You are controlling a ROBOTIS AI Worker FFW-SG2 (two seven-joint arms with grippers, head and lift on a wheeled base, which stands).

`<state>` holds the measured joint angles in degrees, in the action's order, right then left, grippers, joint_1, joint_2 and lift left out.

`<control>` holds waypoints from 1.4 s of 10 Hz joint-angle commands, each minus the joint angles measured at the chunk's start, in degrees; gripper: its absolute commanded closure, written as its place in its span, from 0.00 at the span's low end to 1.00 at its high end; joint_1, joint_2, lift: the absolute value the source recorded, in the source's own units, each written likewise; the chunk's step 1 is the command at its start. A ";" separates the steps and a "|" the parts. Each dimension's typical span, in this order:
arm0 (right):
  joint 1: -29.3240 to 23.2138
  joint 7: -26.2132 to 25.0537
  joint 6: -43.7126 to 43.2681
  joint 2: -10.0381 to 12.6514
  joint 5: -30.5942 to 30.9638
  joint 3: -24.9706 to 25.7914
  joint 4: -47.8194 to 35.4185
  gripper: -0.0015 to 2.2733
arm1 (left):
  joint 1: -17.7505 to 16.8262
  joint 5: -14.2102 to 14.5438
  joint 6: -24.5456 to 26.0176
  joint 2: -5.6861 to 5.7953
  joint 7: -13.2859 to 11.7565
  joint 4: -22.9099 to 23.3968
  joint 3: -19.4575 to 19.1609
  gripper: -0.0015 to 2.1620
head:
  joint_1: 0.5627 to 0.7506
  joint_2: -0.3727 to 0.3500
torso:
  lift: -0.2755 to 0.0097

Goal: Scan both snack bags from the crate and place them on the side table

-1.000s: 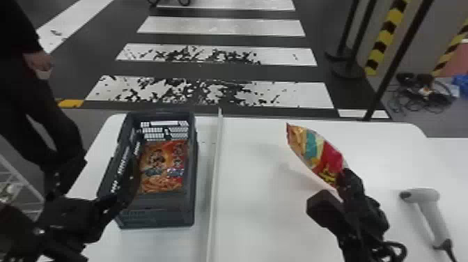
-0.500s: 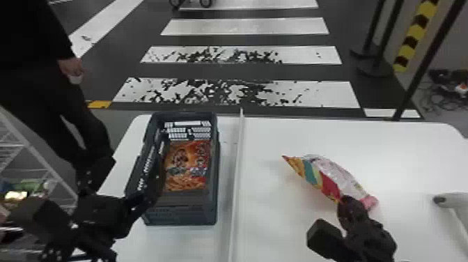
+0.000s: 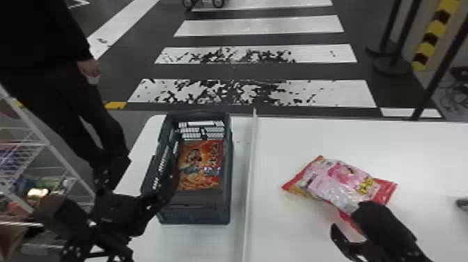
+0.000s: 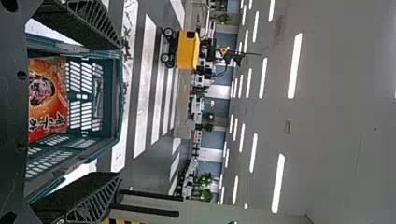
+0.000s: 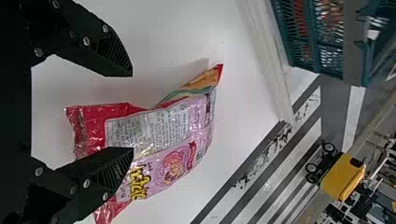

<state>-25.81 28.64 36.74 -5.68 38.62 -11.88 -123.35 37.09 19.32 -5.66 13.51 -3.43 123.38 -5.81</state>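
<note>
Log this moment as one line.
right gripper: open, at pink bag | pink bag: on table, right of divider | left gripper: open, by crate | orange bag: in crate

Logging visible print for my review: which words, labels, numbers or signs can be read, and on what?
Pink-and-red snack bag: bold yellow characters, not transcribed; the text panel's fine print is too small to read.
Orange snack bag in the crate: large characters, not transcribed; smaller print is too blurred to read.
</note>
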 commanded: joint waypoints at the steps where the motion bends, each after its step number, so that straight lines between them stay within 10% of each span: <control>1: -0.03 1.69 0.49 0.23 -13.39 4.67 -2.68 0.03 | 0.09 0.02 -0.18 0.03 0.00 -0.07 0.01 0.01 | 0.70 0.74 | 0.62; 5: 1.29 3.53 -1.09 1.47 -37.56 13.28 -1.81 0.21 | 0.70 0.37 -0.88 -0.06 -0.26 0.02 -0.51 0.01 | 0.70 0.77 | 0.62; 8: 3.75 3.44 -1.97 2.26 -40.55 14.43 1.36 0.93 | 0.88 0.37 -1.06 -0.06 -0.35 0.02 -0.51 0.01 | 0.70 0.77 | 0.62; 14: 11.58 6.61 -11.11 2.34 -39.41 12.40 13.58 0.94 | 0.79 0.28 -0.88 0.03 -0.79 0.20 -0.78 0.02 | 0.70 0.78 | 0.62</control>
<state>-15.10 35.16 26.84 -3.36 -0.73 0.52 -111.28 37.85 19.60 -6.54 13.53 -4.19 123.52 -6.49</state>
